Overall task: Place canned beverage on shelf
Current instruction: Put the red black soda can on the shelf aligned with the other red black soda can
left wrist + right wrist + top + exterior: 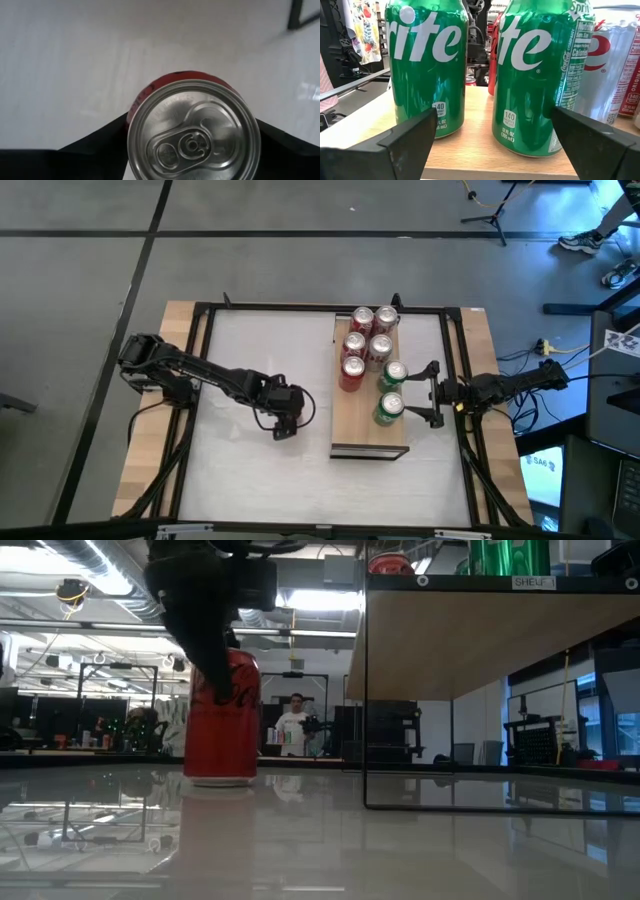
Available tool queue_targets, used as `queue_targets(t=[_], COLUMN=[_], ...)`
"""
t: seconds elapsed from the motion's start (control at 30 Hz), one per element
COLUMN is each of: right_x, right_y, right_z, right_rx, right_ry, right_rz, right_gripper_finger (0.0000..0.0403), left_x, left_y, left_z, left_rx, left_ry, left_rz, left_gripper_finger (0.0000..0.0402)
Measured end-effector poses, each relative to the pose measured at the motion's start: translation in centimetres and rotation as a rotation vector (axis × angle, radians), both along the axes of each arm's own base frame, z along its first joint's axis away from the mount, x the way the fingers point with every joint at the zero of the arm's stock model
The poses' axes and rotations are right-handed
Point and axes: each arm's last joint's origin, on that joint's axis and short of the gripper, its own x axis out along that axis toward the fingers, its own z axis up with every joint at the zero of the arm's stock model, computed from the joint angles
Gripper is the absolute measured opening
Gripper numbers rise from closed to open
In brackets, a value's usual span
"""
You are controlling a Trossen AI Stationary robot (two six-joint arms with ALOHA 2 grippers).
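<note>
A: Where does the red can stand?

B: It stands upright on the white tabletop, left of the shelf and well apart from it. Its silver lid has the pull tab closed.

A: And how does the shelf look?

B: It is a long narrow board of light wood (the grain is visible), raised above the tabletop in a thin black frame. On it stand five red or silver cans close together at the far end, and two green cans beside them, all upright. The near end is bare.
</note>
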Motion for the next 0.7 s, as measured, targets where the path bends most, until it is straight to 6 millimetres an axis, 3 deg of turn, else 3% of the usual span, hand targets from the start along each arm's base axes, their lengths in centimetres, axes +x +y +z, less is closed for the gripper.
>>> queue_targets(t=[0.17, 0.4, 0.7], right_x=[0.0, 0.0, 0.0], right_y=[0.0, 0.0, 0.0], right_z=[0.0, 0.0, 0.0], right_rx=[0.0, 0.0, 0.0], right_ry=[0.0, 0.0, 0.0], right_rz=[0.0, 0.0, 0.0], right_gripper_finger=[0.0388, 0.0388, 0.0388], left_x=[0.1, 0.3, 1.0], left_y=[0.1, 0.0, -0.2], left_z=[0.0, 0.9, 8.3], left_rx=[-0.023, -0.056, -0.09], left_ry=[-0.021, -0.033, -0.044], left_rz=[0.117, 0.139, 0.089], left_gripper_finger=[0.0282, 0.0282, 0.0281])
